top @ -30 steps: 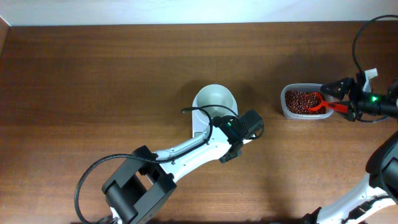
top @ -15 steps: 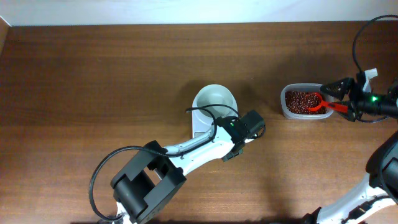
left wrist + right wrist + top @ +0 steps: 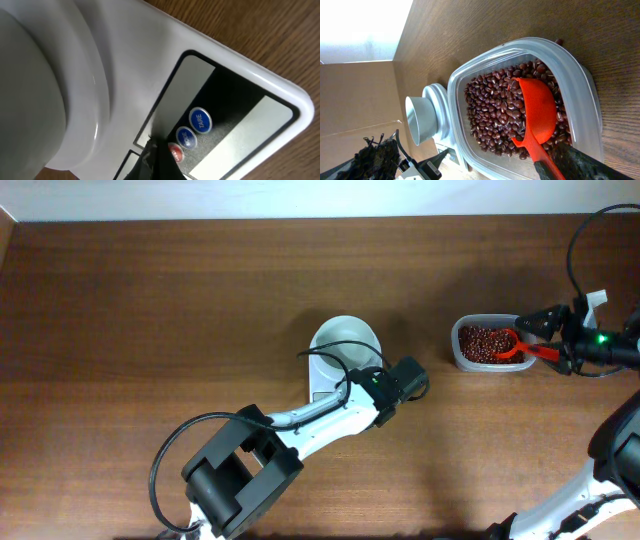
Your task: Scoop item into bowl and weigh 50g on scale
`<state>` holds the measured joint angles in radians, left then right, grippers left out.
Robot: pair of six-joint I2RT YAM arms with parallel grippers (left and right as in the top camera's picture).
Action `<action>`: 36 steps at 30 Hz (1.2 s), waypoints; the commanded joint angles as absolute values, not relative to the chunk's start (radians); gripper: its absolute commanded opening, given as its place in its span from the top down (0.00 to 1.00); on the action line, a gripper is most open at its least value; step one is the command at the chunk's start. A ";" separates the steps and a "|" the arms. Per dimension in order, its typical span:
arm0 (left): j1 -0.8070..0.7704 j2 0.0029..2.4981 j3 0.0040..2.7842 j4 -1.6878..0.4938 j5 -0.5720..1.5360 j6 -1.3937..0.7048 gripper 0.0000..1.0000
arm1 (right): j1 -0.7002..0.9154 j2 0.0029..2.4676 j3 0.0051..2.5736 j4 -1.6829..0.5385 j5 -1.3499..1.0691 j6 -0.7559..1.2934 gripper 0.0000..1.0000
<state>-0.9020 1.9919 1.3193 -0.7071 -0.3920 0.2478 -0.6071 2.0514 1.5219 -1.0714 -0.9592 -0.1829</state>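
The small dark reddish-brown beans [image 3: 490, 107] all lie in the clear rounded-rectangular plastic tub [image 3: 580, 95], at 3 o'clock from the round white smooth bowl [image 3: 345, 338] and well apart from it. The red plastic scoop [image 3: 536, 114] rests bowl-down in the heap, its handle between the open fingers of my right end effector [image 3: 540, 340].

I see no beans inside the bowl, which sits on the small white rectangular digital scale [image 3: 240, 65]. So I judge that no weighing has begun and every scoop is left to do.

My left end effector [image 3: 152, 161] shows as one dark tip just beside the round red button [image 3: 174, 152], with the blue MODE button [image 3: 184, 137] and blue TARE button [image 3: 201, 120] next along. I cannot tell how its fingers stand, and I cannot read the display.

From overhead the left arm [image 3: 330, 412] lies at 5 o'clock of the bowl over the scale's front, and a black cable [image 3: 325, 354] arcs across the bowl's near rim. Both could crowd a scoop crossing the wooden table [image 3: 150, 300] from 3 o'clock
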 commanded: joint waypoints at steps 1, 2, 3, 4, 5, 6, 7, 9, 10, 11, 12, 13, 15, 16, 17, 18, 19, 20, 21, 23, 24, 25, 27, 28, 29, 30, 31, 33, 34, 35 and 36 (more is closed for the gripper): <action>-0.899 2.036 1.310 -0.736 -0.277 0.296 1.00 | -0.622 2.071 1.515 -1.056 -0.825 -0.187 0.01; -0.899 2.036 1.310 -0.737 -0.271 0.301 1.00 | -0.622 2.071 1.515 -1.056 -0.825 -0.187 0.01; -0.899 2.036 1.310 -0.736 -0.272 0.301 1.00 | -0.622 2.071 1.515 -1.056 -0.825 -0.187 0.01; -0.899 2.036 1.310 -0.734 -0.272 0.301 1.00 | -0.622 2.071 1.515 -1.056 -0.825 -0.187 0.01; -0.899 2.036 1.310 -0.732 -0.272 0.301 1.00 | -0.622 2.071 1.515 -1.056 -0.825 -0.187 0.01; -0.899 2.036 1.310 -0.726 -0.272 0.301 1.00 | -0.622 2.071 1.515 -1.056 -0.825 -0.187 0.01; -0.899 2.036 1.310 -0.723 -0.271 0.301 1.00 | -0.622 2.071 1.515 -1.056 -0.825 -0.187 0.01; -0.901 2.036 1.310 -0.731 -0.265 0.302 1.00 | -0.622 2.071 1.515 -1.056 -0.825 -0.187 0.01; -0.902 2.036 1.310 -0.738 -0.231 0.321 1.00 | -0.622 2.071 1.515 -1.056 -0.825 -0.187 0.01; -0.902 2.036 1.310 -0.743 -0.207 0.335 1.00 | -0.622 2.071 1.515 -1.056 -0.825 -0.187 0.01; -0.902 2.037 1.310 -0.745 -0.205 0.335 1.00 | -0.622 2.071 1.515 -1.056 -0.825 -0.187 0.01; -0.902 2.037 1.309 -0.745 -0.204 0.335 1.00 | -0.622 2.071 1.515 -1.056 -0.825 -0.187 0.01; -0.902 2.042 1.309 -0.753 -0.176 0.335 1.00 | -0.622 2.071 1.515 -1.056 -0.825 -0.187 0.01; -0.902 2.047 1.309 -0.756 -0.176 0.336 1.00 | -0.622 2.071 1.515 -1.056 -0.825 -0.187 0.01; -0.902 2.049 1.309 -0.764 -0.175 0.339 1.00 | -0.622 2.071 1.515 -1.056 -0.825 -0.187 0.01; -0.902 2.049 1.309 -0.772 -0.170 0.341 1.00 | -0.622 2.071 1.515 -1.056 -0.825 -0.187 0.01; -0.904 2.049 1.309 -0.784 -0.155 0.352 1.00 | -0.622 2.071 1.515 -1.056 -0.825 -0.187 0.01; -0.906 2.049 1.310 -0.789 -0.149 0.357 1.00 | -0.622 2.071 1.515 -1.056 -0.825 -0.187 0.01; -0.908 2.049 1.310 -0.788 -0.149 0.357 1.00 | -0.622 2.071 1.515 -1.056 -0.825 -0.187 0.01; -0.907 2.049 1.310 -0.786 -0.170 0.353 1.00 | -0.622 2.071 1.515 -1.056 -0.825 -0.187 0.01; -0.907 2.049 1.310 -0.782 -0.204 0.337 1.00 | -0.622 2.071 1.515 -1.056 -0.825 -0.187 0.01; -0.907 2.049 1.311 -0.775 -0.260 0.309 1.00 | -0.622 2.071 1.515 -1.056 -0.825 -0.187 0.01; -0.907 2.035 1.331 -0.779 -0.295 0.303 1.00 | -0.622 2.071 1.515 -1.056 -0.825 -0.187 0.01; -0.907 2.012 1.340 -0.779 -0.295 0.282 1.00 | -0.622 2.071 1.515 -1.056 -0.825 -0.187 0.01; -0.907 1.987 1.345 -0.779 -0.284 0.276 1.00 | -0.622 2.071 1.515 -1.056 -0.825 -0.187 0.01; -0.907 1.956 1.345 -0.778 -0.278 0.274 1.00 | -0.622 2.071 1.515 -1.056 -0.825 -0.187 0.01; -0.907 1.937 1.345 -0.775 -0.277 0.273 1.00 | -0.622 2.071 1.515 -1.056 -0.825 -0.187 0.01; -0.898 1.936 1.343 -0.771 -0.278 0.262 1.00 | -0.622 2.071 1.515 -1.056 -0.825 -0.187 0.01; -0.890 1.940 1.342 -0.771 -0.278 0.257 1.00 | -0.622 2.071 1.515 -1.056 -0.825 -0.187 0.01; -0.883 1.948 1.341 -0.771 -0.278 0.254 1.00 | -0.622 2.071 1.515 -1.056 -0.825 -0.187 0.01; -0.879 1.955 1.341 -0.769 -0.282 0.253 1.00 | -0.622 2.071 1.515 -1.056 -0.825 -0.187 0.01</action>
<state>-0.8948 1.9747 1.3392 -0.7734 -0.2844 0.2783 -0.6071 2.0514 1.5219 -1.0698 -0.9592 -0.1822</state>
